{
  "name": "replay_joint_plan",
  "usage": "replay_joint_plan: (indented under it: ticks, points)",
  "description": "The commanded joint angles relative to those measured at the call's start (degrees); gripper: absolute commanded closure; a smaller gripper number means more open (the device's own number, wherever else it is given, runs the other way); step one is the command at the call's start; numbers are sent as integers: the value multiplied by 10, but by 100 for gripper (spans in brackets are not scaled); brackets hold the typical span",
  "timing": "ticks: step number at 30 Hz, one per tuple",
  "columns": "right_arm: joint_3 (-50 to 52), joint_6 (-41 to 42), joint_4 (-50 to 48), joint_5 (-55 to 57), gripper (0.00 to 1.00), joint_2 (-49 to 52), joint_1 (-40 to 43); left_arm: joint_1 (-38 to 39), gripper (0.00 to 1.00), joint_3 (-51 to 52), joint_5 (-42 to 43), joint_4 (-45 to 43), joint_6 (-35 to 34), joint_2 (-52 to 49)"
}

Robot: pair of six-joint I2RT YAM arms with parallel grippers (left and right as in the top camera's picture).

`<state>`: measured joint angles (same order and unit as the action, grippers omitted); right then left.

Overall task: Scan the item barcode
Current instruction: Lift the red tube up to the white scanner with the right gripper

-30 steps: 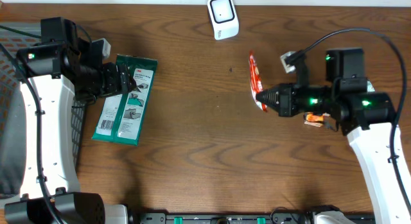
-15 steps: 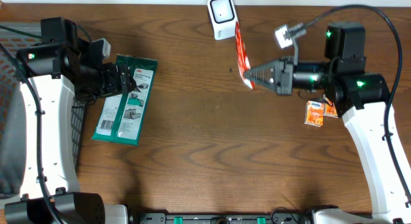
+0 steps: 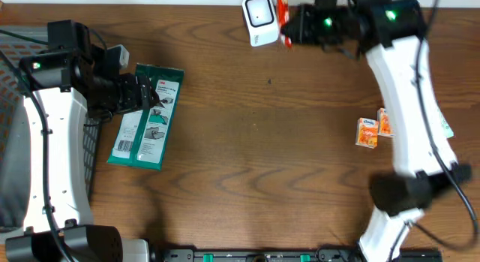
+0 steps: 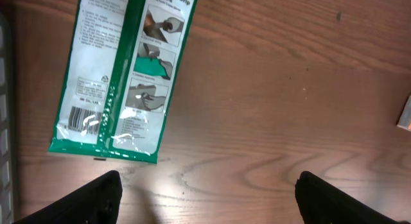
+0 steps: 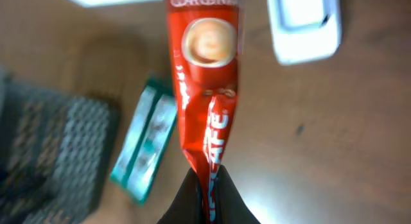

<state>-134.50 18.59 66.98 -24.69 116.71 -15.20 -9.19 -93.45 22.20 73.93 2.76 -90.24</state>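
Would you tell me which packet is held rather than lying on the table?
The red sachet, pinched in the right gripper beside the white scanner; the green glove packet and the orange packets lie on the table.

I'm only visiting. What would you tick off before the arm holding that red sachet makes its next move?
1. Grip: right claw shut on sachet: ok.
2. Position: sachet right beside scanner: ok.
3. Barcode turned toward scanner: cannot tell.
4. Other arm: left claw open and empty: ok.
5. Waiting item: green packet lies flat, away from scanner: ok.
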Motion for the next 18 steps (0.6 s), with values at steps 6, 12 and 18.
replay_joint_plan:
  ticks: [6, 12, 18]
  points:
    - [-52, -61, -138, 143, 99, 178, -24, 0, 13, 0, 3, 2, -3, 7]
    - [-52, -87, -195, 197, 99, 252, -44, 0, 13, 0, 3, 2, -3, 7]
    - [-52, -95, -214, 260, 99, 287, -57, 0, 13, 0, 3, 2, -3, 7]
